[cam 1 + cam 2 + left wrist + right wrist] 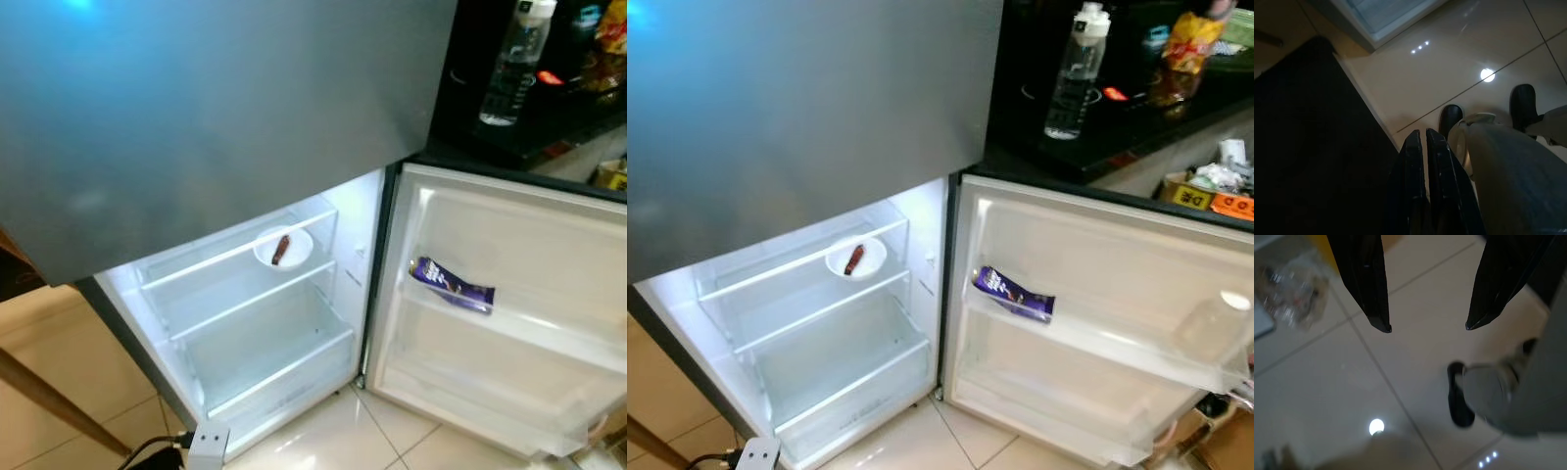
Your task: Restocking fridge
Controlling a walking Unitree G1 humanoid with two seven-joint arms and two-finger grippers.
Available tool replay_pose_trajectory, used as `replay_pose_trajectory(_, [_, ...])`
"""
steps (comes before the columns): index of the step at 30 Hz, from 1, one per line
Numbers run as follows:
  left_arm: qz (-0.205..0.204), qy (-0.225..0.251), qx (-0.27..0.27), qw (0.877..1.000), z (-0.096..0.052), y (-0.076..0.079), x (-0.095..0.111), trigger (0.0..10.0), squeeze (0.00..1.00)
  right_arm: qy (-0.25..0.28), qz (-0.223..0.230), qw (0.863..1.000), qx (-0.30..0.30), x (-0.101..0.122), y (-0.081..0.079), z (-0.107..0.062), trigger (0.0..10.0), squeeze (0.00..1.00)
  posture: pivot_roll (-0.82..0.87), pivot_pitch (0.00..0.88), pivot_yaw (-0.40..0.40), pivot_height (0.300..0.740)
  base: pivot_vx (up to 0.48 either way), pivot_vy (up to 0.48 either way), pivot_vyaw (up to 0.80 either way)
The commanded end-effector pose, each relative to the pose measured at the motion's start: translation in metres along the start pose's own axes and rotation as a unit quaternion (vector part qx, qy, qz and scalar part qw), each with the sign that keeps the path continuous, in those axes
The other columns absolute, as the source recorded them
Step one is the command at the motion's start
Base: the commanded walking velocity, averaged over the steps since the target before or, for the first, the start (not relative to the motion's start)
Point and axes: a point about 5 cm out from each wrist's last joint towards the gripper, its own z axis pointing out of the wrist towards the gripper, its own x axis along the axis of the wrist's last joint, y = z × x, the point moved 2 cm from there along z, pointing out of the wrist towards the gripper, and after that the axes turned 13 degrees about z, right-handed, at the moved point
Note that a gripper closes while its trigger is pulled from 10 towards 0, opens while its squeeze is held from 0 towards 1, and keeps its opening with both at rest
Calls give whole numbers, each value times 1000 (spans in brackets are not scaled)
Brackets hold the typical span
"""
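Black pincer fingers, grey legs

Open fridge, perhaps chocolate wrapper

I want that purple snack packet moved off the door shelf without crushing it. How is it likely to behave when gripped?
The purple packet looks like thin glossy wrapper, so it probably feels light and may slip between the fingers. It lies tilted against the door shelf, so a push would likely slide it along rather than roll it. Its creased end suggests it crumples easily.
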Motion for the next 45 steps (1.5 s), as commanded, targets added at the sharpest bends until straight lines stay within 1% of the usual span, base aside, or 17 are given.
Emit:
replay_pose_trajectory(1, [3,-11,1,1000,-1,-1,-6,10000,0,3,-3,1000,4,1,-2,0,10000,0,-31,49,-25,740,0,0,0])
replay_pose_trajectory(5, [2,-11,0,1000,-1,0,-6,10000,0,3,-4,1000,4,1,-2,0,10000,0,-31,51,-26,740,0,0,0])
replay_pose_trajectory(11, [5,-13,-2,1000,-1,1,-7,10000,0,1,-4,1000,4,0,-2,0,10000,0,-31,52,-27,740,-271,0,0])
replay_pose_trajectory(20, [8,-14,-3,1000,-1,2,-8,10000,0,-2,-4,1000,6,-3,-4,0,10000,0,-28,56,-26,740,-322,0,0])
replay_pose_trajectory(45, [8,-15,-4,1000,-1,3,-9,10000,0,-2,-5,1000,7,-2,-3,0,10000,0,-28,56,-29,740,-347,0,0])
